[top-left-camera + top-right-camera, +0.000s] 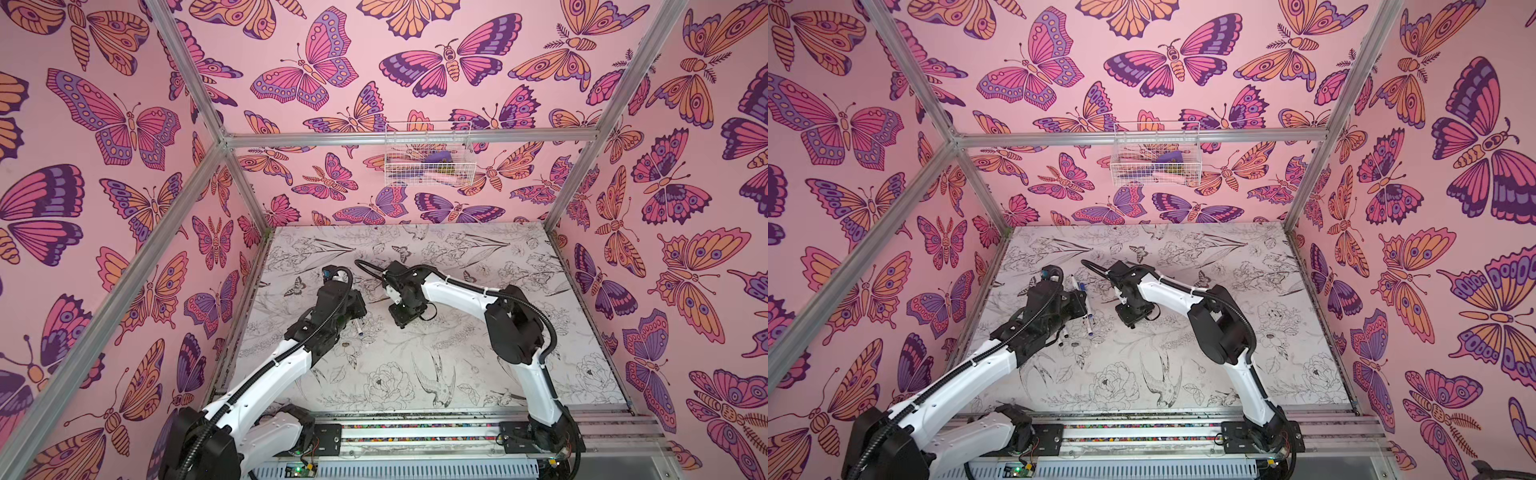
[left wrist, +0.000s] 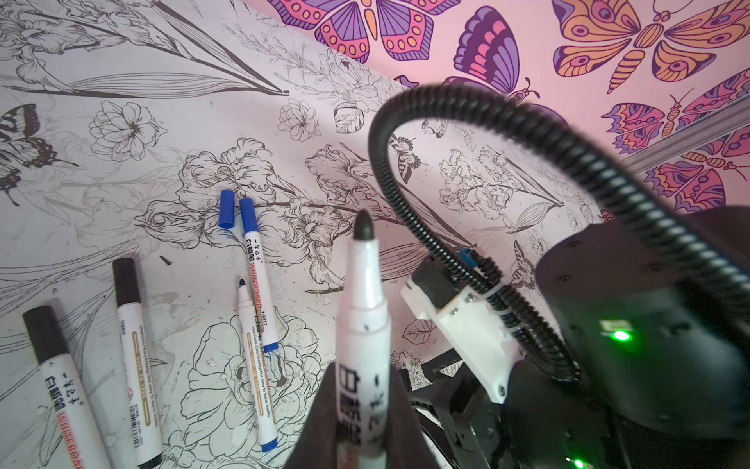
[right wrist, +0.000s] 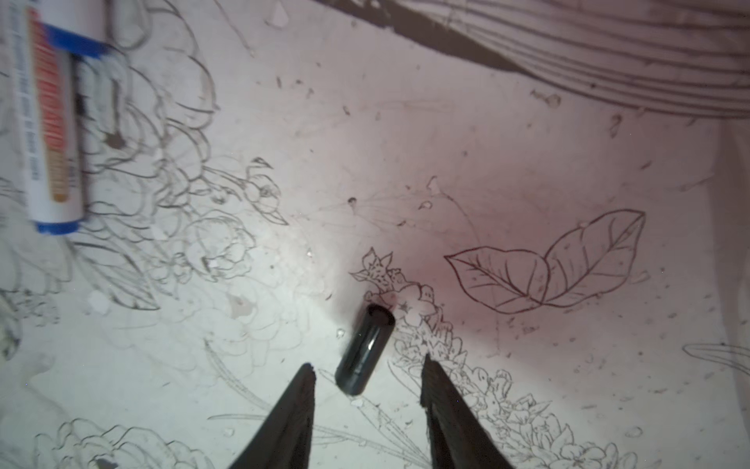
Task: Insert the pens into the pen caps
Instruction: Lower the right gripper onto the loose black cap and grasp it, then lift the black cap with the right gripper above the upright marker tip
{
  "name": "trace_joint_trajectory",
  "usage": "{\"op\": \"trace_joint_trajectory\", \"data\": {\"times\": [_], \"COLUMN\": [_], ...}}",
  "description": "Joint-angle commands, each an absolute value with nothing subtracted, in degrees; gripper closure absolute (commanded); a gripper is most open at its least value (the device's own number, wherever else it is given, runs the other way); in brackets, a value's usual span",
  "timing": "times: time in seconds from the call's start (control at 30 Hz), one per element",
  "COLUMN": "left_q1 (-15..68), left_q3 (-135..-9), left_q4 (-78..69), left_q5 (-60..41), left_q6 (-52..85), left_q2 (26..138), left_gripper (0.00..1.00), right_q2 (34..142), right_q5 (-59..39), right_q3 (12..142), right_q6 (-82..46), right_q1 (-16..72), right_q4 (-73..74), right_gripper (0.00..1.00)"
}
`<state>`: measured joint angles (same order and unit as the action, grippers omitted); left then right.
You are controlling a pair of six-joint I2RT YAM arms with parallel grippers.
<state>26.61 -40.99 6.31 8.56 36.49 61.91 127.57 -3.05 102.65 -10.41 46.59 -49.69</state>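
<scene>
A white-barrelled marker pen with a bare black tip (image 2: pixel 362 308) is pinched tightly between the fingers of the left gripper (image 2: pixel 361 390), its tip pointed away from the wrist. A short black plastic pen cap (image 3: pixel 365 349) is seen lying on the flower-printed white table (image 3: pixel 527 162) between the spread fingers (image 3: pixel 302 398) of the right gripper (image 3: pixel 367 375), with a gap left on either side. Further white pens, two capped in black (image 2: pixel 130 325) and one in blue (image 2: pixel 257 264), are laid near a loose blue cap (image 2: pixel 227 209).

A black cap (image 3: pixel 365 349) and a blue cap (image 2: pixel 227 209) lie loose on the desk (image 3: pixel 527 162) with four pens (image 2: pixel 259 284); an uncapped black-tipped pen (image 2: pixel 363 325) is gripped.
</scene>
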Motion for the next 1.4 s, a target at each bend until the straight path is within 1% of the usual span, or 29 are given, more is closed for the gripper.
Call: {"op": "trace_joint_trajectory", "data": {"times": [0.0, 0.1, 0.17, 0.27, 0.4, 0.47, 0.57, 0.63, 0.73, 0.83, 0.97, 1.07, 1.1, 1.27, 1.37], "left_q1": [25.9, 25.7, 25.6, 25.6, 25.6, 25.7, 25.8, 26.6, 28.9, 31.6, 34.1, 35.5, 35.9, 37.0, 37.1], "left_q3": [-40.2, -40.2, -40.3, -40.2, -40.2, -40.0, -40.0, -40.1, -40.5, -40.4, -40.7, -41.6, -42.0, -43.1, -43.2], "left_q4": [7.1, 7.1, 7.1, 6.5, 4.1, 1.3, -3.1, -6.5, -10.7, -14.7, -18.8, -19.2, -19.2, -19.2, -19.2], "left_q5": [9.1, 9.0, 9.0, 8.1, 2.7, -2.5, -11.6, -17.0, -21.5, -22.6, -22.7, -22.3, -21.8, -20.2, -19.1], "left_q6": [35.4, 35.3, 35.4, 35.1, 32.7, 30.6, 28.9, 27.8, 25.4, 23.4, 22.7, 22.0, 21.7, 21.8, 22.1], "left_q2": [60.6, 60.3, 60.0, 59.9, 61.1, 62.2, 64.4, 65.9, 67.6, 69.3, 71.5, 72.3, 74.5, 75.9, 76.2], "left_gripper": [1.0, 1.0, 1.0, 1.0, 1.0, 1.0, 1.0, 1.0, 1.0, 1.0, 1.0, 1.0, 1.0, 1.0, 1.0], "right_q2": [129.9, 131.0, 132.0, 133.1, 131.8, 128.1, 117.5, 109.3, 99.4, 93.6, 90.6, 88.3, 88.1, 88.1, 87.9], "right_q5": [-1.6, -1.9, -0.8, 2.9, 3.1, -0.3, -7.6, -14.5, -26.8, -36.0, -43.4, -44.9, -45.6, -48.5, -48.4], "right_q3": [105.1, 105.2, 105.6, 105.7, 106.2, 104.9, 98.8, 92.9, 84.0, 77.1, 72.5, 69.7, 69.3, 68.9, 69.0], "right_q6": [-9.3, -9.1, -9.0, -8.3, -9.2, -10.3, -14.1, -17.4, -23.8, -30.8, -37.3, -40.4, -40.7, -39.8, -37.9], "right_q1": [47.2, 47.6, 47.9, 48.6, 47.8, 45.8, 40.8, 36.3, 30.3, 27.4, 27.4, 27.4, 27.4, 27.5, 27.5], "right_q4": [-53.7, -53.4, -53.9, -54.5, -54.0, -51.9, -44.4, -36.5, -23.4, -9.9, 2.3, 10.0, 11.2, 11.8, 9.2], "right_gripper": [0.56, 0.62, 0.7, 0.8, 0.94, 0.96, 0.96, 0.96, 0.96, 0.96, 0.96, 0.96, 0.96, 0.97, 0.97]}}
